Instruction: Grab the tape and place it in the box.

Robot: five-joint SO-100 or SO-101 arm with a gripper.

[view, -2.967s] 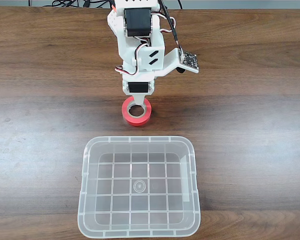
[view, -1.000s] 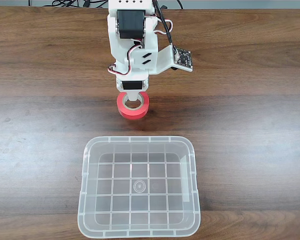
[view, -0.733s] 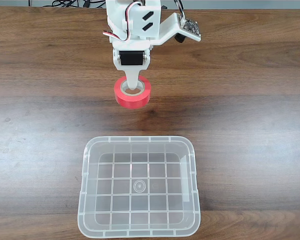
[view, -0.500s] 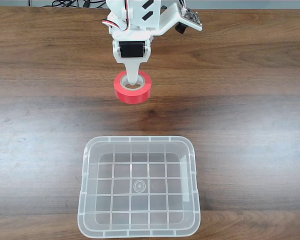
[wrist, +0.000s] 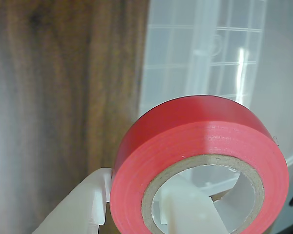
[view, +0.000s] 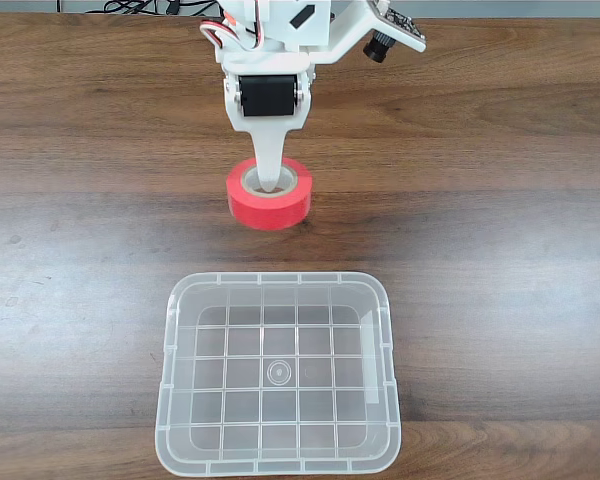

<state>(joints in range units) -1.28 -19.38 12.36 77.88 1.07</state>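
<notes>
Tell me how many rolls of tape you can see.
1: the tape is held on the gripper, one finger through its core, above the table short of the box.

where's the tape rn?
In the fixed view, the tape is held on the end effector, above the wooden table, beyond the box's far rim.

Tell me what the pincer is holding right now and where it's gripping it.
The tape, pinched through its wall: one finger inside the core, the other outside the roll.
</notes>
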